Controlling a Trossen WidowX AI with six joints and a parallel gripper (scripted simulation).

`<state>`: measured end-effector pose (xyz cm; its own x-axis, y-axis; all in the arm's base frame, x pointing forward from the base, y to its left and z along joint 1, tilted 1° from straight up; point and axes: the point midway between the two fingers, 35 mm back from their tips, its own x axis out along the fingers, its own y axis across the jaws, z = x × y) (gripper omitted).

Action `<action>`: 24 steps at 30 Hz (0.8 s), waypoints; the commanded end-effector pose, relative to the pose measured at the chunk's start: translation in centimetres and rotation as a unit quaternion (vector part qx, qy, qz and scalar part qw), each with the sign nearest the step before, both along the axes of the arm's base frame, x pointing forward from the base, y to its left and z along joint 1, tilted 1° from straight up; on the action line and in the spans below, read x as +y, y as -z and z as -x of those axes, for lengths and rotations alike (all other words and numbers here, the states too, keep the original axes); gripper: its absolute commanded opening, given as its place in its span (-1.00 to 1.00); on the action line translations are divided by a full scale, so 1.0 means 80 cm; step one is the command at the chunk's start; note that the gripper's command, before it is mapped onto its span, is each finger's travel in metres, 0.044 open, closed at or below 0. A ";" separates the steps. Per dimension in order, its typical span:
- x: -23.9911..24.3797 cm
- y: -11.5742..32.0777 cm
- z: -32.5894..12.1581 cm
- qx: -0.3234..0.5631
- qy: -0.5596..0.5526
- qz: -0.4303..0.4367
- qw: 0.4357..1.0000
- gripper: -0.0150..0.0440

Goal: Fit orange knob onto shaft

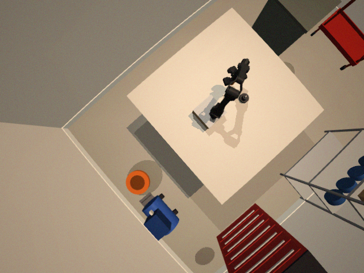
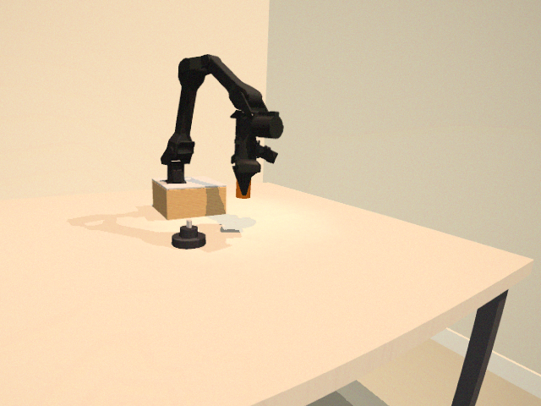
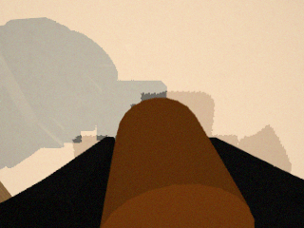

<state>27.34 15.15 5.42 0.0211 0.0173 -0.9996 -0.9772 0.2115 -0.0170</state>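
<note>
The orange knob (image 2: 238, 190) (image 3: 159, 147) is upright between my fingers, held above the table. My gripper (image 2: 244, 192) (image 3: 161, 146) is shut on it and points straight down. The dark round pedestal (image 1: 243, 100) (image 2: 188, 242) stands on the table, left of the knob and lower than it in the exterior view. The silver shaft (image 2: 188, 223) stands upright and bare on the pedestal. The knob's hole underneath is hidden, and the direction of the shaft's flat side is too small to tell. In the top view the arm hides the knob.
The arm's base stands on a wooden block (image 1: 201, 119) (image 2: 196, 203) behind the pedestal in the exterior view. The pale table (image 1: 176, 96) (image 2: 284, 305) carries the arm's shadows. A red cart, a shelf rack and a blue machine stand on the floor around it.
</note>
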 end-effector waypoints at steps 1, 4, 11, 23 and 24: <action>0.001 -0.022 -0.003 -0.010 -0.002 -0.006 1.000 -0.49; 0.000 -0.034 -0.001 -0.010 -0.002 -0.006 1.000 -0.49; -0.002 -0.051 0.003 -0.010 -0.002 -0.006 1.000 -0.49; -0.020 -0.044 -0.007 -0.010 0.002 -0.006 1.000 -0.49; -0.023 -0.043 -0.009 -0.010 0.002 -0.006 1.000 -0.49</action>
